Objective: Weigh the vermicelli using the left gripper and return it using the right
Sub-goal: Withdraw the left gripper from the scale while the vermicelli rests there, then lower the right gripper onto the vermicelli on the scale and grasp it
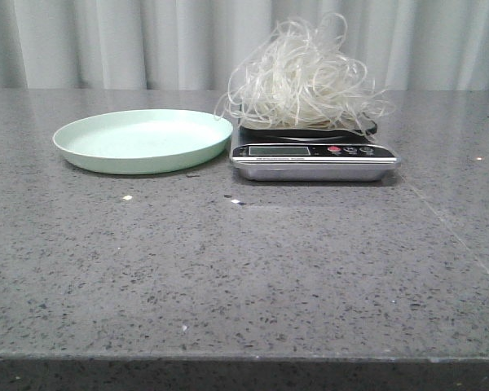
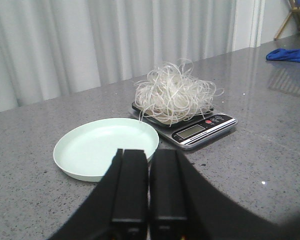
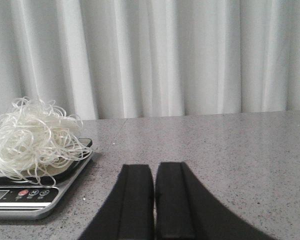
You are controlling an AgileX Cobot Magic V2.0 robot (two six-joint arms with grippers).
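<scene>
The big gray table (image 1: 244, 269) is holding a green plate (image 1: 90, 151) and a scale (image 1: 314, 159) just beside it. The vermicelli (image 1: 301, 81) is sitting in a fluffy pile on the scale. Loose strands could be snagging and spilling when lifted. The left gripper (image 2: 149, 200) and right gripper (image 3: 154, 205) are both squeezed closed on nothing, waiting well apart from the noodles.

The front camera sits low at the bench (image 1: 244, 269) edge, facing the curtain (image 1: 106, 41). Both wrist cameras look forward past their own fingers (image 2: 130, 190). All three views share the scale (image 1: 314, 155).
</scene>
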